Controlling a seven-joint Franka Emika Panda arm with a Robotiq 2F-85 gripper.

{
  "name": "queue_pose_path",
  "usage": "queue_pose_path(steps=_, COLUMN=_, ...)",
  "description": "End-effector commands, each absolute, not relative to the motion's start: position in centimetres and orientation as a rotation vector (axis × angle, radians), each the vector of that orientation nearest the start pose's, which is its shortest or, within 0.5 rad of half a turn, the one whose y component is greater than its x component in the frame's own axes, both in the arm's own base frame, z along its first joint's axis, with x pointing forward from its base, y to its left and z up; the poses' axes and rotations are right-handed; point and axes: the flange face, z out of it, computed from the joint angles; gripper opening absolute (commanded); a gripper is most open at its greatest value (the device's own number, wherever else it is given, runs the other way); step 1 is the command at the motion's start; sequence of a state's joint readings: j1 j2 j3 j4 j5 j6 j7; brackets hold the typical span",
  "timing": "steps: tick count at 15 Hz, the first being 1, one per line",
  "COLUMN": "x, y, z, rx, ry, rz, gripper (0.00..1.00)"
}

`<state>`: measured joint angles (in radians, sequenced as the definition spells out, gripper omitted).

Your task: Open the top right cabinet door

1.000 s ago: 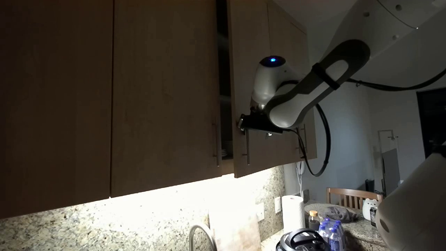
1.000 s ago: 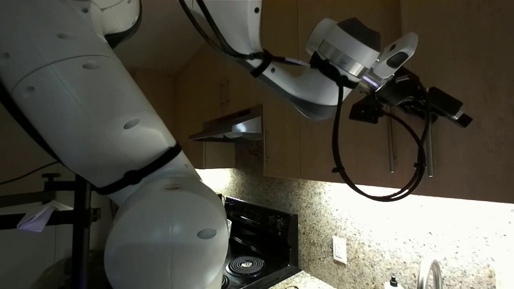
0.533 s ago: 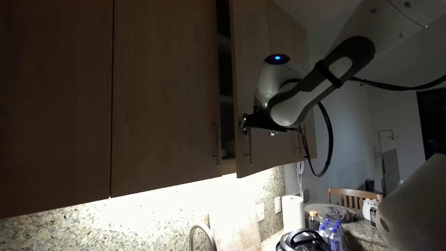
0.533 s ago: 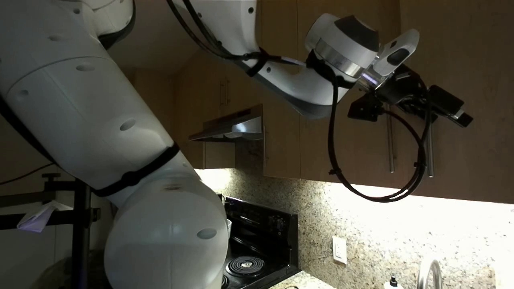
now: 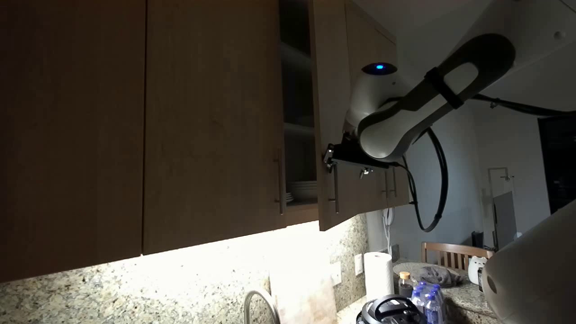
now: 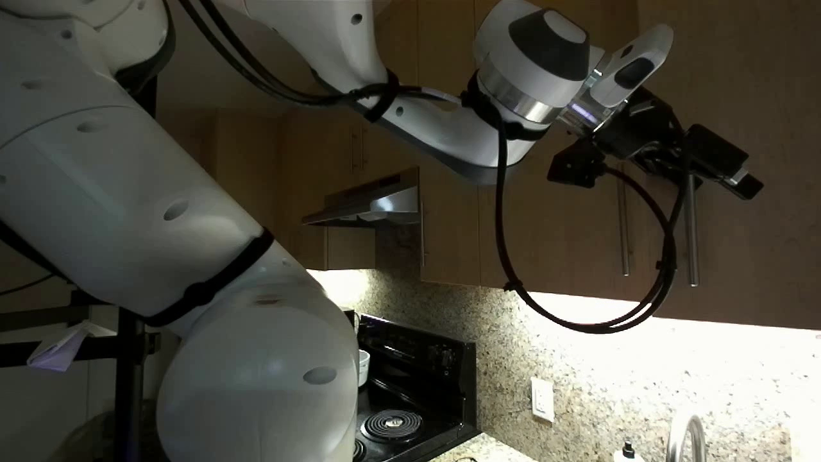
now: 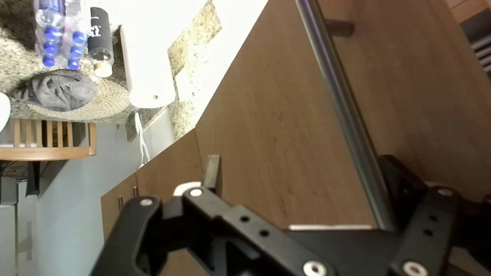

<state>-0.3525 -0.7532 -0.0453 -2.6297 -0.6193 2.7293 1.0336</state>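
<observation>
The top right cabinet door (image 5: 333, 81), above the back edge of the counter (image 5: 351, 310), stood partly open. The gripper (image 7: 300, 167) was spread, straddling the handle (image 7: 342, 103) without pinching. Fuller opening appeared outstanding.

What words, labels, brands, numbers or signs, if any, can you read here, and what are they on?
None reads clearly.
Dark bottle in the wrist view: white lettering, too blurred to read.
Blue-capped bottles: any label print too small.
Stove panel: any markings too small.
</observation>
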Motion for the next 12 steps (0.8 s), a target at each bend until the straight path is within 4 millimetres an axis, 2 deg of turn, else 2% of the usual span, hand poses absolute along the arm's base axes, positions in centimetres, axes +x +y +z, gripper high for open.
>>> queue_pose_path(steps=1, x=30.2, y=-18.4, z=57.3, rx=-2.61, ry=1.591, rz=-1.41, gripper=1.0)
queue_pose_path(steps=12, x=26.1, y=-21.2, z=57.7, rx=-2.618, ry=1.536, rz=-1.346, gripper=1.0)
